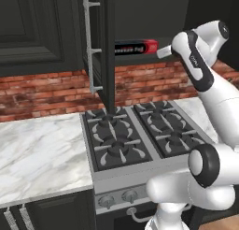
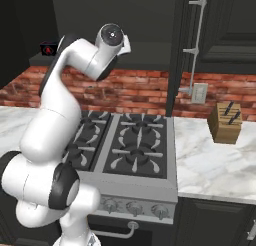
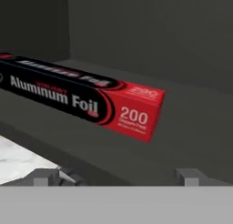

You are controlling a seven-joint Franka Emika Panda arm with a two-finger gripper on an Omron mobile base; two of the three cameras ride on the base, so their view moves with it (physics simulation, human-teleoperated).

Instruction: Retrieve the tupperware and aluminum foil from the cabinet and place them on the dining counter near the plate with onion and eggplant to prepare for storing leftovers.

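Up high, two-finger gripper point(image 3: 117, 175) spread wide, holding nothing, facing the open dark wall cabinet point(image 1: 108, 46).

Just ahead on the dark cabinet shelf: long narrow black aluminum foil box point(image 3: 79, 95), red end nearest, apart from both fingertips point(image 3: 187, 175). Below, black gas stove point(image 1: 135, 131), white marble counter point(image 1: 39, 154), red brick backsplash point(image 1: 46, 93).

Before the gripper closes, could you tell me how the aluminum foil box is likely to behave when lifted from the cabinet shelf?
The aluminum foil box looks like a stiff carton with flat faces, so it probably won't roll. It is long and narrow; gripped near its red end it may tip or swing. Its glossy surface could be a little slippery between the open gripper fingers.
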